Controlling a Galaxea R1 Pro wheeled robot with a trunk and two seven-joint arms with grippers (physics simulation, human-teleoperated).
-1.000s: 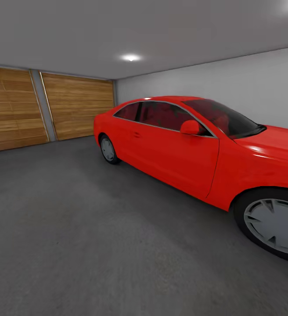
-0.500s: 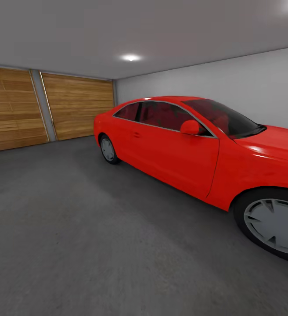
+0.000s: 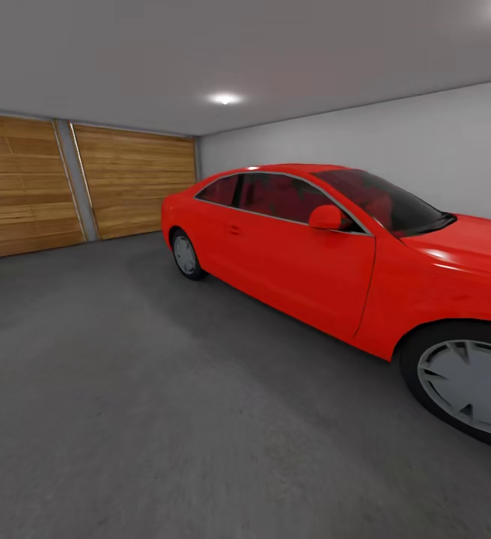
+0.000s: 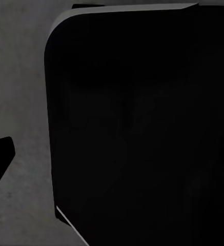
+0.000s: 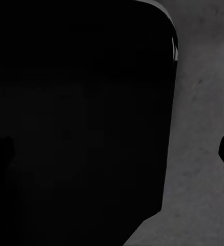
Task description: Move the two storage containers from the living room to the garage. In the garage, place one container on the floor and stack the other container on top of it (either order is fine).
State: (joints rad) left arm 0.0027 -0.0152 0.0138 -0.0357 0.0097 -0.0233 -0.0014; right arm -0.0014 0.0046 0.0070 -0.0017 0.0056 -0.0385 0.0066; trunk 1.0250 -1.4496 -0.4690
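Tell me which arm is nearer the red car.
Probably right: the red car stands to the robot's right front, so the right arm is on the car's side and the left arm on the far side.

A dark grey, rough concrete floor (image 3: 148,389) spreads across the garage, speckled and bare in the foreground. At the far left stand two wooden-slat roll doors (image 3: 133,180), warm brown, parted by a narrow grey pillar (image 3: 75,183). A plain white wall (image 3: 395,150) runs along the right, meeting the doors at the far corner. Overhead lies a flat grey ceiling (image 3: 200,52) with a small round recessed lamp (image 3: 224,98) glowing white. A glossy red two-door car (image 3: 313,247) with dark tinted windows and grey wheels is parked along the white wall, its side catching the lamp's light.
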